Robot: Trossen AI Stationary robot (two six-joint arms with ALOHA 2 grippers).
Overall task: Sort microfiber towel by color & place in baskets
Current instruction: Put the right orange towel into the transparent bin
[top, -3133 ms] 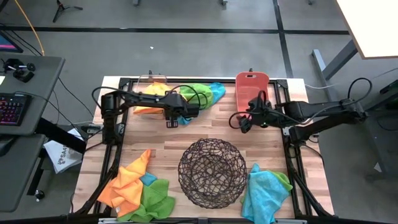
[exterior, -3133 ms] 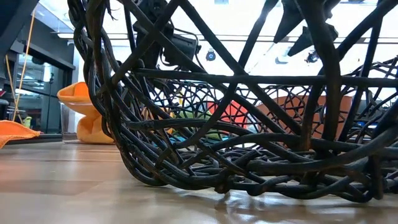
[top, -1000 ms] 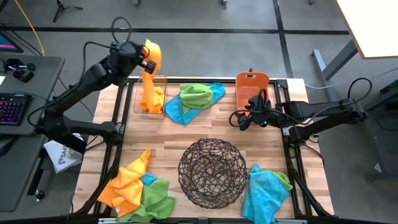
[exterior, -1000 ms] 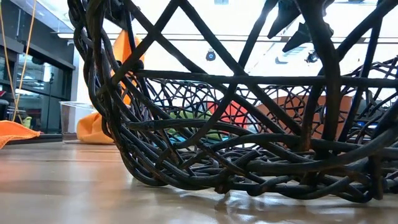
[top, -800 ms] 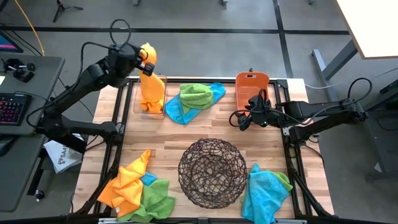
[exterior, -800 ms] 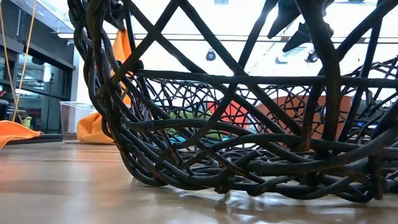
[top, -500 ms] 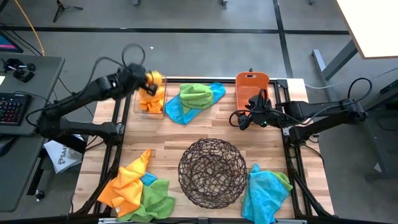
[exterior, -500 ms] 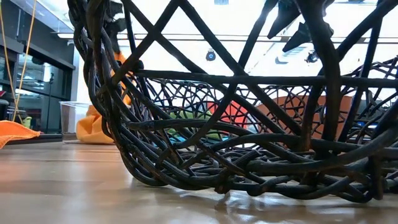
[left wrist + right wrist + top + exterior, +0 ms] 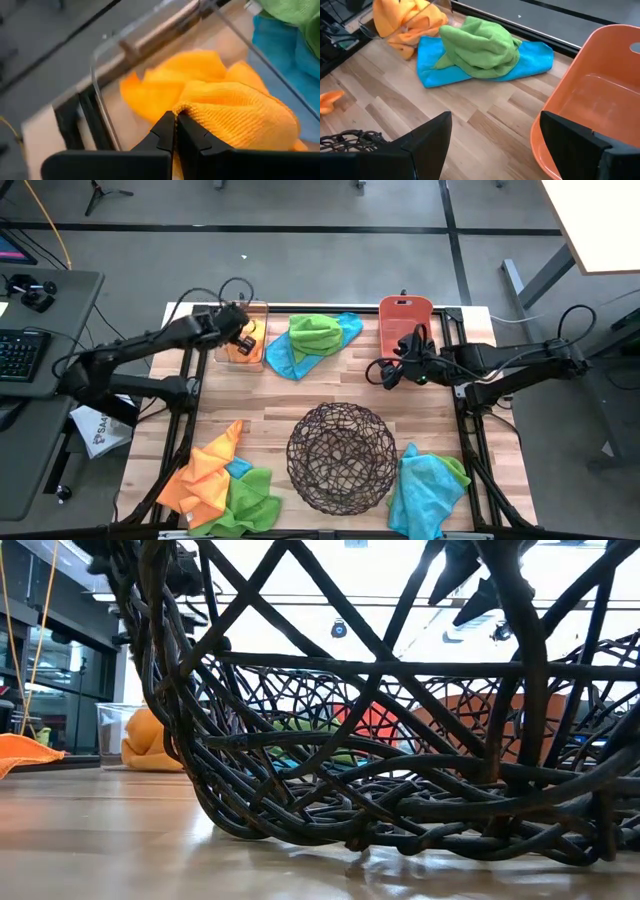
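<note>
An orange microfiber towel [image 9: 235, 110] lies bunched inside the clear bin [image 9: 256, 308] at the table's far left, with my left gripper [image 9: 243, 336] shut on it low over the bin. A green towel [image 9: 316, 334] lies on top of a blue towel [image 9: 283, 361] just right of that bin. The salmon-orange bin [image 9: 405, 315] stands at the far right. My right gripper [image 9: 385, 374] hovers open in front of it with nothing between its fingers. The dark wire bowl [image 9: 340, 457] rests on the table near the middle of the front. My left gripper pinches a raised fold of the orange towel [image 9: 192, 111] between its two fingertips. The fingers slant down into the clear bin from the table's left side. The rest of the towel lies slack and heaped on the bin's floor.
A pile of orange, green and blue towels [image 9: 215, 480] lies at the near left corner. A blue and green pile [image 9: 427, 488] lies at the near right. Bare wood shows between the far towels and the wire bowl.
My left gripper has come down from high above the clear bin to just over it, staying shut. The orange towel, which hung stretched out below the gripper, has sunk into the bin and bunched up there.
</note>
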